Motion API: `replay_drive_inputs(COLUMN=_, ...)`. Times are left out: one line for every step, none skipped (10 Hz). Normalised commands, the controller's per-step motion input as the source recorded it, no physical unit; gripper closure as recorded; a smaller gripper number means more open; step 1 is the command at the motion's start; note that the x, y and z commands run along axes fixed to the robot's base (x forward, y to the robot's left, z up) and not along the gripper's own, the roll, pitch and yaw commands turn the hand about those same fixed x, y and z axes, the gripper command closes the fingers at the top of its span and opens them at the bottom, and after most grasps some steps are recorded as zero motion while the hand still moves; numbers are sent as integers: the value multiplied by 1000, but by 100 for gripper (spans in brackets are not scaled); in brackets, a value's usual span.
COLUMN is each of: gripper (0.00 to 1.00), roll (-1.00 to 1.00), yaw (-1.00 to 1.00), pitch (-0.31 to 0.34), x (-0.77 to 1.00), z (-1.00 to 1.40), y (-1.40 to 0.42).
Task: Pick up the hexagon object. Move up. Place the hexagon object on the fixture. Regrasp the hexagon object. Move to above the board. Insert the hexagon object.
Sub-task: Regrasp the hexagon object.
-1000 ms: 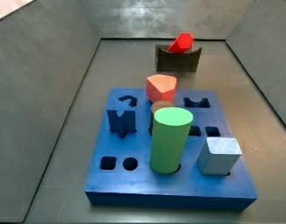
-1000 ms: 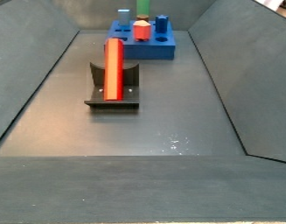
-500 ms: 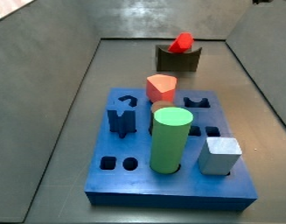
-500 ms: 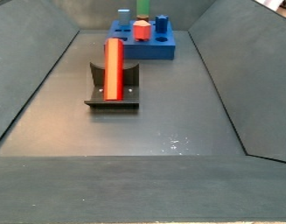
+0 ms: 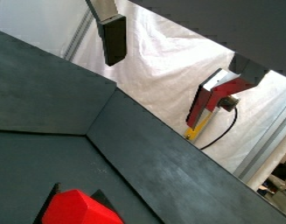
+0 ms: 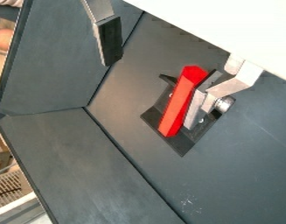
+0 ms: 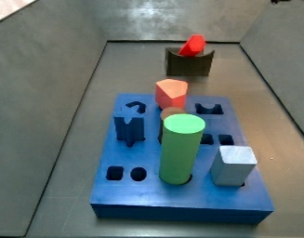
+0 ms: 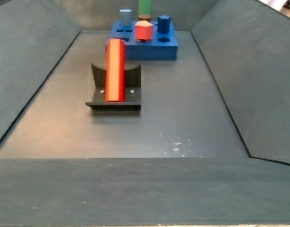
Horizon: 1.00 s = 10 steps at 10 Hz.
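The hexagon object [image 8: 115, 68], a long bright red bar, leans on the fixture [image 8: 115, 97], its upper end resting in the notch [image 7: 192, 44]. The fixture [image 7: 189, 63] sits past the far end of the board [image 7: 179, 200]. My gripper [image 6: 169, 61] does not show in either side view. In a wrist view it hangs high above the bar [image 6: 180, 101], and its fingers [image 6: 108, 39] stand wide apart with nothing between them, so it is open. Another wrist view catches only the bar's red end [image 5: 77, 208].
On the blue board stand a tall green cylinder [image 7: 181, 149], a short red block with a cream top [image 7: 172, 91], a pale grey cube [image 7: 235, 165] and a blue piece [image 7: 129, 125]. Sloping dark walls [image 8: 28, 97] enclose the floor on both sides.
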Motion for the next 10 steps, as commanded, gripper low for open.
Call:
replay_drive_inputs(gripper=0, roll=166, yaw=124, pitch=31, x=206, z=-11, y=-56)
replay_drive_inputs(gripper=0, roll=162, yaw=116, pitch=36, x=201, z=-12, y=-55)
replay_drive_inputs(gripper=0, roll=159, yaw=109, pitch=39, x=199, z=-14, y=-54)
replay_drive_inputs(gripper=0, roll=156, yaw=106, pitch=43, x=195, z=-15, y=-52)
replay_drive_inputs(gripper=0, roll=153, yaw=106, pitch=46, x=193, z=-16, y=-50)
replay_drive_inputs(gripper=0, roll=152, yaw=106, pitch=48, x=192, z=-17, y=-49)
replay_drive_inputs(gripper=0, roll=149, yaw=108, pitch=51, x=190, z=-17, y=-48)
replay_drive_inputs(gripper=0, roll=147, yaw=108, pitch=53, x=188, z=-18, y=-48)
replay_drive_inputs(gripper=0, roll=146, yaw=109, pitch=54, x=187, z=-17, y=-48)
replay_drive_inputs(gripper=0, roll=143, yaw=110, pitch=56, x=185, z=-17, y=-48)
